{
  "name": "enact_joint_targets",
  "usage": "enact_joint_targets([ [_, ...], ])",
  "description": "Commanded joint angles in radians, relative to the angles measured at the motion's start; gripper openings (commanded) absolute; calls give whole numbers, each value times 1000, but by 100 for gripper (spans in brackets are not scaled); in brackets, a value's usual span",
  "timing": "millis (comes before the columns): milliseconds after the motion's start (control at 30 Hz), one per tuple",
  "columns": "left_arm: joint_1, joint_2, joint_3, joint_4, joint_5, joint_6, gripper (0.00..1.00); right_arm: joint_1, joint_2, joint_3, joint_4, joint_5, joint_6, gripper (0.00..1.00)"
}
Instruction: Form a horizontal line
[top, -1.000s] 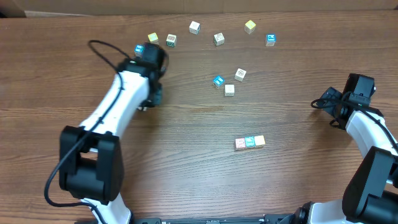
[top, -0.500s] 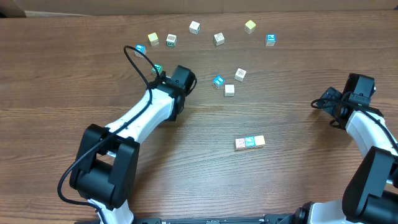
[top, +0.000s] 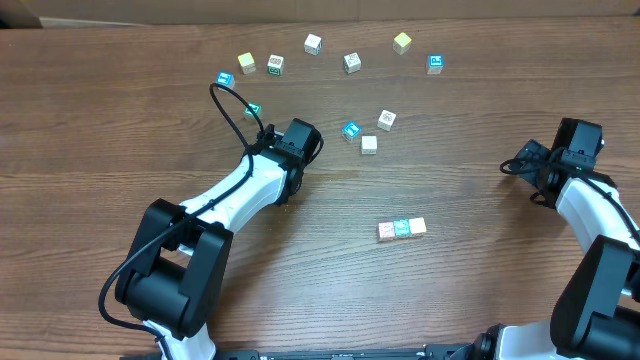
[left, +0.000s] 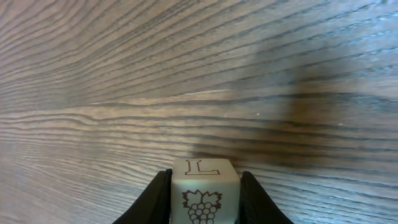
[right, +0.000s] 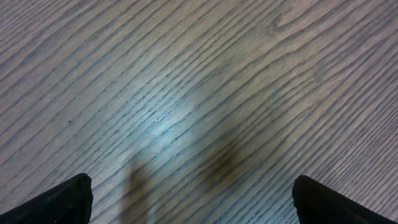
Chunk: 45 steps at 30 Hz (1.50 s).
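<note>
The horizontal line (top: 402, 228) is a short row of three touching cubes, pink, teal and yellow on top, at the table's right middle. My left gripper (left: 204, 180) is shut on a pale wooden cube (left: 203, 194) printed with an L and a bunch of grapes, held just above bare wood. From overhead the left gripper (top: 293, 158) sits left of the row and farther back, and the arm hides its cube. My right gripper (right: 193, 200) stands wide open over bare wood, and overhead shows the right gripper (top: 527, 166) near the right edge.
Several loose cubes lie scattered at the back, among them a teal one (top: 351, 130), a white one (top: 369, 144) and a green one (top: 253, 110) close to the left arm. The left arm's black cable (top: 228, 105) loops above the table.
The left arm has swung right from the back left toward the table's middle, its gripper still shut on the cube. The right arm and the row have not moved.
</note>
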Motion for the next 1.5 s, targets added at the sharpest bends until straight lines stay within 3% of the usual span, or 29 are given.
enact_joint_targets([
  [0, -3, -5, -7, 9, 12, 8, 24, -2, 1, 6, 6, 3, 3, 100],
  [833, -3, -5, -7, 27, 93, 23, 29, -2, 1, 6, 6, 3, 3, 100],
  [1233, -3, -5, -7, 34, 107, 23, 41, -2, 1, 6, 6, 3, 3, 100],
  [1467, -3, -5, -7, 34, 107, 22, 43, -2, 1, 6, 6, 3, 3, 100],
])
